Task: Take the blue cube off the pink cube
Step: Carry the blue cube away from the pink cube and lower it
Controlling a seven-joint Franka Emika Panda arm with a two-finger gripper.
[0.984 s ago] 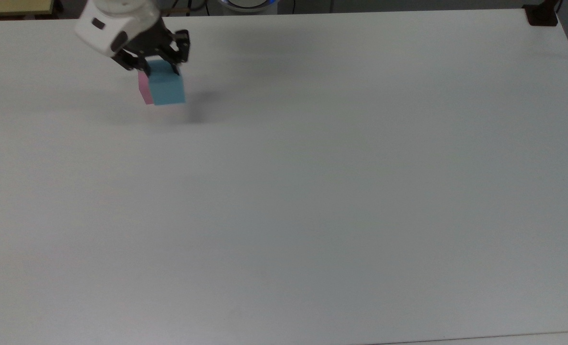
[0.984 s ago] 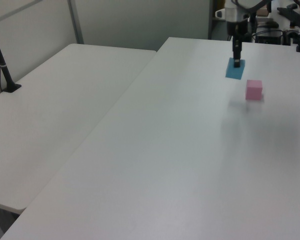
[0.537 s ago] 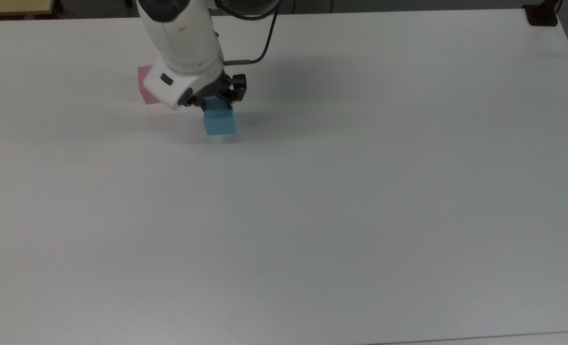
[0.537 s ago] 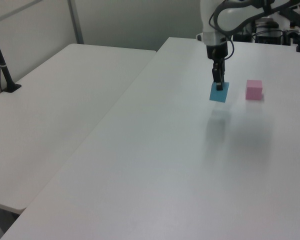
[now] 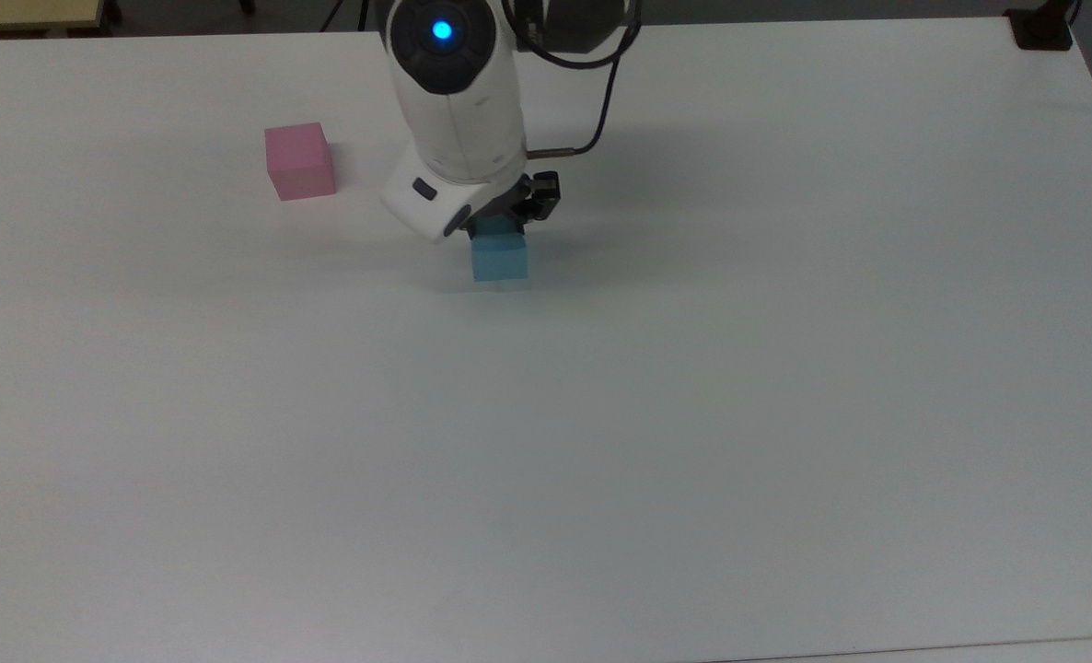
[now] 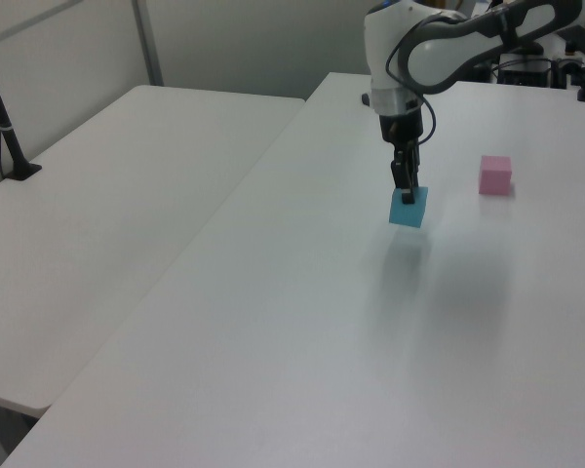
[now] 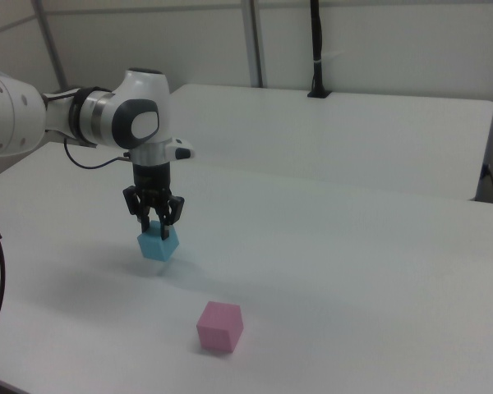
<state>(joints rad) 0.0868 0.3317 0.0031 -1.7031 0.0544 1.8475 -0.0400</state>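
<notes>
Claw (image 5: 506, 219) clamped on small light-blue matte cube (image 5: 499, 256) | carried farther from pastel-pink matte cube (image 5: 299, 161) since 0.5 s ago | unstacking done, lowering to white bench (image 5: 785, 368) remains

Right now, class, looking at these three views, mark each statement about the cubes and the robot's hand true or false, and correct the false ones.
1. The blue cube sits on top of the pink cube. False: they are apart, the pink cube alone on the white table.
2. The hand grips the blue cube. True.
3. The blue cube hangs tilted. True.
4. In the top view, the pink cube lies to the right of the blue cube. False: it lies to the left.
</notes>
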